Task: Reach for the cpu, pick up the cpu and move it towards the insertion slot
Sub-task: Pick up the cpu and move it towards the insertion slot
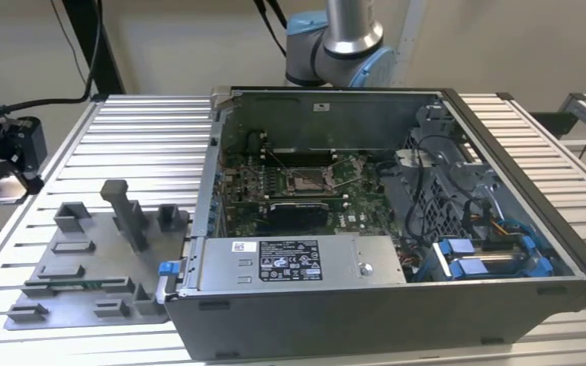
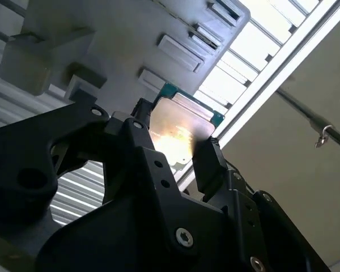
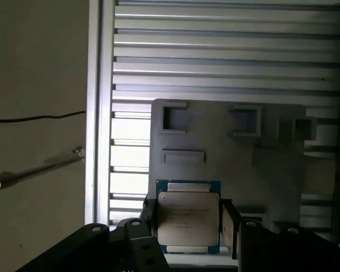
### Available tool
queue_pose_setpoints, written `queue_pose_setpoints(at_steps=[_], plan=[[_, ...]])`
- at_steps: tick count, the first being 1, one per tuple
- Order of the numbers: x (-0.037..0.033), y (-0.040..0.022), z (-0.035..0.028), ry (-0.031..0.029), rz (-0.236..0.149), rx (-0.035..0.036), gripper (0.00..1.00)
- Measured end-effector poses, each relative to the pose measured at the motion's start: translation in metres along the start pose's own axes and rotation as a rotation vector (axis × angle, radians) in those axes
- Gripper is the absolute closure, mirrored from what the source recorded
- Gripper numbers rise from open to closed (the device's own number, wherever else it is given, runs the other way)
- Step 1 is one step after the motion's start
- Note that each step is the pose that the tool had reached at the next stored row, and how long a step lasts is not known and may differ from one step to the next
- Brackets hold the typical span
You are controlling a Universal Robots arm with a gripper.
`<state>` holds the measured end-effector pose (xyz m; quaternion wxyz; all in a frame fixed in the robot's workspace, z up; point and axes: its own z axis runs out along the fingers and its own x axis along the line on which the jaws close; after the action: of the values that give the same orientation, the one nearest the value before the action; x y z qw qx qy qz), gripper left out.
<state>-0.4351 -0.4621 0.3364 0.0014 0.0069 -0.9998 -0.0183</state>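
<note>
The cpu [image 3: 188,218] is a flat square chip with a silvery top and a green rim. It sits between my gripper's [image 3: 188,225] two black fingers [image 3: 229,224], which are shut on its opposite edges, and the second wrist view shows the cpu [image 2: 181,127] lit and well off the table. In the exterior view my gripper [image 1: 6,191] hangs at the table's edge on the exterior view's left, with the cpu [image 1: 3,200] at its tip. The insertion slot [image 1: 307,181], a shiny-framed square socket on the green board, lies inside the open computer case, far from the gripper.
A grey fixture tray [image 1: 69,297] with blocks and posts lies on the slatted metal table [image 1: 140,145], between the gripper and the open computer case [image 1: 395,305]. The case walls, a power supply box [image 1: 293,263] and cables surround the board. The arm's base [image 1: 339,46] stands behind the case.
</note>
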Motion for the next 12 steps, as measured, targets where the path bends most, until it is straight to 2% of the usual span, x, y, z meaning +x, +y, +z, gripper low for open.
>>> queue_pose_setpoints(at_steps=[5, 12], plan=[[0.0000, 0.0004, -0.0099, -0.0001, 0.000, 0.0000, 1.00], [0.0000, 0.0007, -0.0200, -0.0001, 0.000, -0.0001, 1.00]])
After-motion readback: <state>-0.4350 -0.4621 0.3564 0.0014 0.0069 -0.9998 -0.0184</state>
